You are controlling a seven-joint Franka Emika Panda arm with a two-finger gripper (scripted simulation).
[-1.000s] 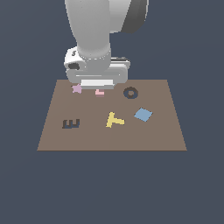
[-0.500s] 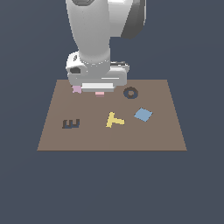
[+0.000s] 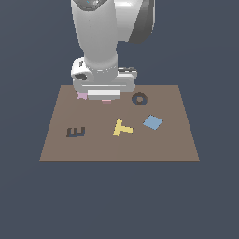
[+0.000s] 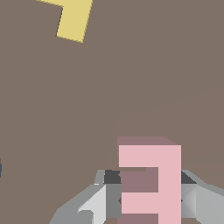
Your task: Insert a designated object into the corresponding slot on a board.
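1. The arm [image 3: 100, 37] stands low over the far edge of the board [image 3: 172, 140], towards the exterior view's left.
2. In the wrist view the pink piece [image 4: 151, 181], shaped like a capital E, sits between the two fingers [image 4: 94, 203] of the pincer [image 4: 151, 194], one on each side of it.
3. The fingers reach the piece's sides, but whether they are clamped on it or only flank it I cannot tell.
4. In the exterior view only a sliver of the pink piece [image 3: 107, 100] shows under the hand, on the far part of the board.
5. A mauve shape [image 3: 82, 96] peeks out just beside it, on the exterior view's left.
6. The E slot [image 3: 76, 132] lies on the near left part of the board, well apart from the piece.
7. The yellow T [image 3: 122, 128] lies near the middle, with a blue square [image 3: 152, 122] to its right and the dark ring [image 3: 139, 98] beyond.
8. In the wrist view part of the yellow T [image 4: 72, 19] shows, well apart from the piece.
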